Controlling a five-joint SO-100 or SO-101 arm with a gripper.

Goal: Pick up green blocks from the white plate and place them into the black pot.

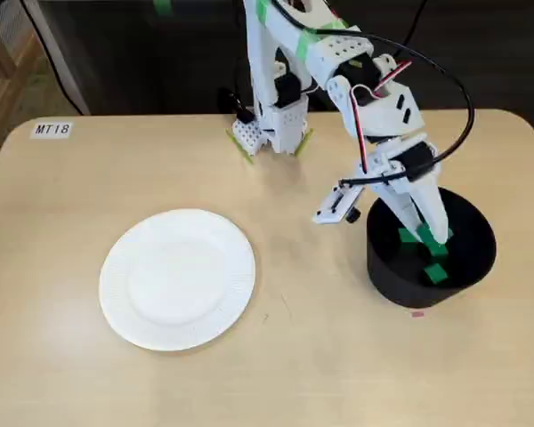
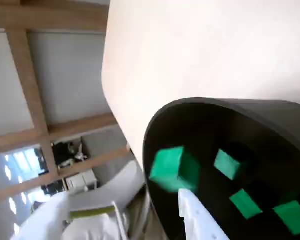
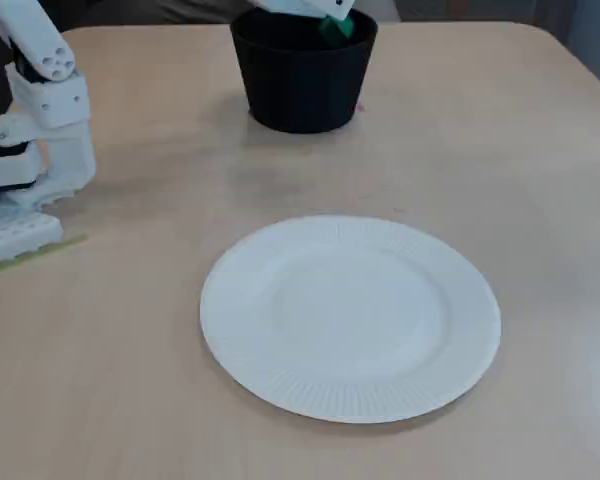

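The white plate [image 1: 178, 280] lies well away from the gripper [image 1: 430, 238] and shows no green in either fixed view, while the black pot [image 1: 387, 276] stands directly under and around the fingertips. One green block [image 2: 172, 167] shows blurred just beside one of the two fingers the wrist view catches, above three more green blocks [image 2: 227, 163] on the pot floor. The jaws are not clamped on it but slack; whether they are still opening I cannot tell. They look like small, light, stiff cubes, best pinched across two opposite flat faces.
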